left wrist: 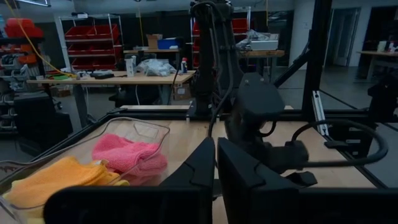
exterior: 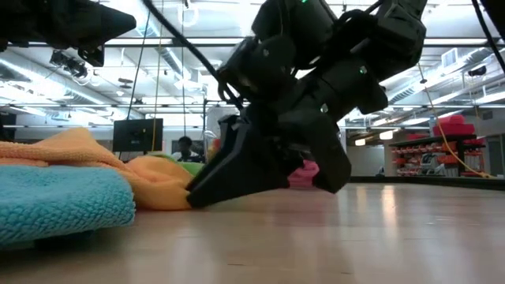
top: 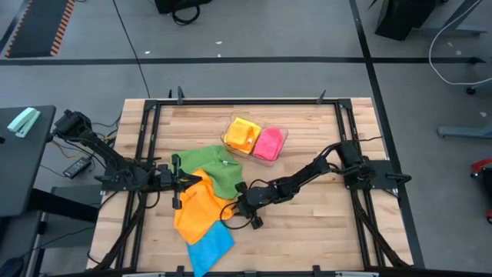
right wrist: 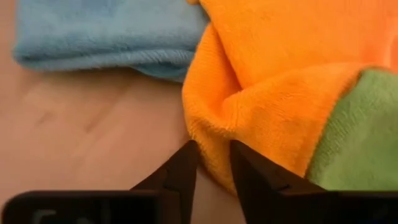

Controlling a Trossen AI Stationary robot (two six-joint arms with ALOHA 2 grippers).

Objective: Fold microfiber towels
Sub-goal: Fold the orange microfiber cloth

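Three microfiber towels lie overlapped on the wooden table. The green towel (top: 211, 165) is farthest, with the orange towel (top: 196, 211) partly over it. The blue towel (top: 209, 246) is nearest the front edge. My right gripper (top: 237, 208) is low at the orange towel's right edge, closing on it. My left gripper (top: 178, 183) hangs level above the towels' left side. It is shut with nothing between its fingers (left wrist: 205, 171). A yellow towel (top: 242, 135) and a pink towel (top: 269, 144) lie in the clear tray (top: 283, 131). My right gripper is closing on a rumpled bulge at the orange towel's right edge (right wrist: 214, 152) between its two fingers. One layer or several, I cannot tell. The fingers (exterior: 229, 170) slant down from the table's right, tips at the tabletop. The towel lies slack on the table, green towel (right wrist: 360, 130) under it.
The clear tray stands at the back middle of the table. Bare wood lies to the right of the towels and along the front right. A black metal frame (top: 338, 108) borders the table. In the low view a person shows far off in the room behind.
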